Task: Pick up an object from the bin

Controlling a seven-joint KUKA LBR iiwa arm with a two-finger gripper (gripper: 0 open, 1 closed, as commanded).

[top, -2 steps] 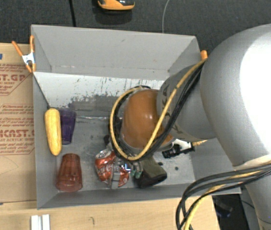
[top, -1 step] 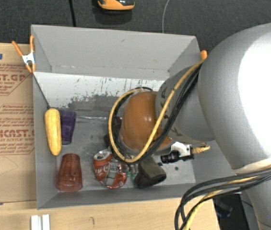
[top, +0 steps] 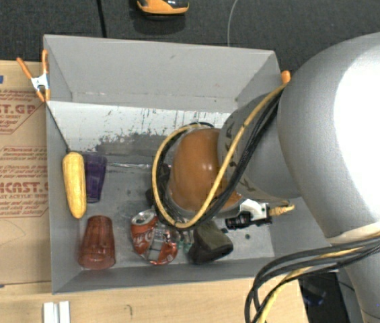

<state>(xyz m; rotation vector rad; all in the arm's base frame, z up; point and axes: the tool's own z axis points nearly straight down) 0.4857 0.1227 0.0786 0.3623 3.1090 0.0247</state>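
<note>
Camera view. KUKA arm (top: 344, 133) comes in from the right, with its wrist low over the near right part of the grey bin (top: 156, 73). The orange wrist cover (top: 193, 167), ringed by black and yellow cables (top: 157, 180), lies over the claw. Claw state: cannot tell. Which thing sits directly under the claw: cannot tell.

Nearest to the claw:
- Crushed red soda can (top: 153, 237), on the bin floor just beside the cover's lower-left edge, up against the cable loop.
- Dark rounded lump (top: 210, 245), kind unclear, just beside the cover's lower edge. It is next to the can on the view's right and close to the near wall.

Further from the claw, toward the view's left:
- Reddish-brown translucent cup (top: 97, 242), near the can but apart from it.
- Purple translucent cup (top: 95, 177), well apart from the claw and touching a yellow corn cob (top: 74, 184).
- The cob lies lengthwise along the left wall, farthest from the claw.
</note>
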